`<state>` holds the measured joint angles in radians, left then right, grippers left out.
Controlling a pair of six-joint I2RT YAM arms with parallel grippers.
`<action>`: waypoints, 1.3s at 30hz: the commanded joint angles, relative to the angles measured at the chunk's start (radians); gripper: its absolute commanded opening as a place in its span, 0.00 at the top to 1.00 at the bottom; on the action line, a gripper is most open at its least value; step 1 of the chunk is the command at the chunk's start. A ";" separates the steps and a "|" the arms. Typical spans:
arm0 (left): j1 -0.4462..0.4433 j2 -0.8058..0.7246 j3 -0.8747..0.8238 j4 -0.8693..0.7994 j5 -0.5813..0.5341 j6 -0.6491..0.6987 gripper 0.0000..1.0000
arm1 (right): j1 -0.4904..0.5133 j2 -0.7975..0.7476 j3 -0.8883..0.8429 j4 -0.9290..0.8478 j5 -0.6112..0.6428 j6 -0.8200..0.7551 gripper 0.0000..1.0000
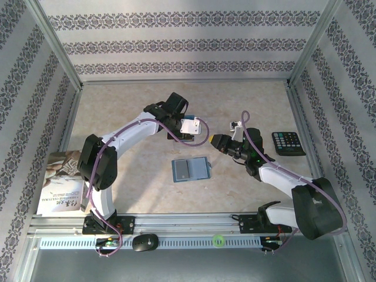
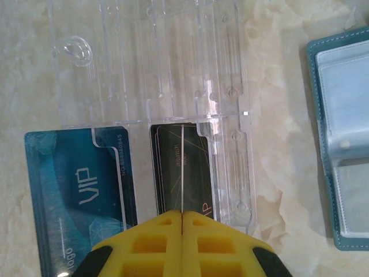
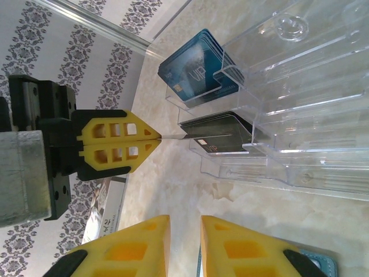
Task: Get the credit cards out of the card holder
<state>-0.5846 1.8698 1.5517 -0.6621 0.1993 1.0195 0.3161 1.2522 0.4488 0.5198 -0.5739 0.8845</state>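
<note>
The teal card holder [image 1: 190, 169] lies open and flat on the table; its clear pockets [image 2: 346, 144] are to the right of my left gripper. My left gripper [image 2: 182, 214] is shut on a thin card [image 2: 182, 167] held edge-on. The card's far end reaches into the middle slot of a clear plastic rack [image 2: 150, 63], among the black cards [image 2: 199, 167]. Blue VIP cards [image 2: 75, 190] stand in the slot beside them. My right gripper [image 3: 184, 222] hovers open and empty, facing the left gripper [image 3: 160, 137] and the rack [image 3: 300, 86], with the card holder's corner [image 3: 323, 261] just below it.
A black calculator [image 1: 288, 143] lies at the right side of the table. A book [image 1: 61, 182] sits at the left front edge. Patterned walls with metal frames enclose the table on three sides.
</note>
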 commanded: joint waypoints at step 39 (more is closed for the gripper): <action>0.013 -0.244 -0.178 0.630 -0.183 -0.562 0.65 | 0.148 0.036 0.060 -0.200 0.065 -0.210 0.67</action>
<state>-0.5900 1.7538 1.4361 -0.2993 0.0574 0.6712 0.4088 1.2503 0.4538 0.4217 -0.5549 0.7883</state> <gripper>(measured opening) 0.347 0.329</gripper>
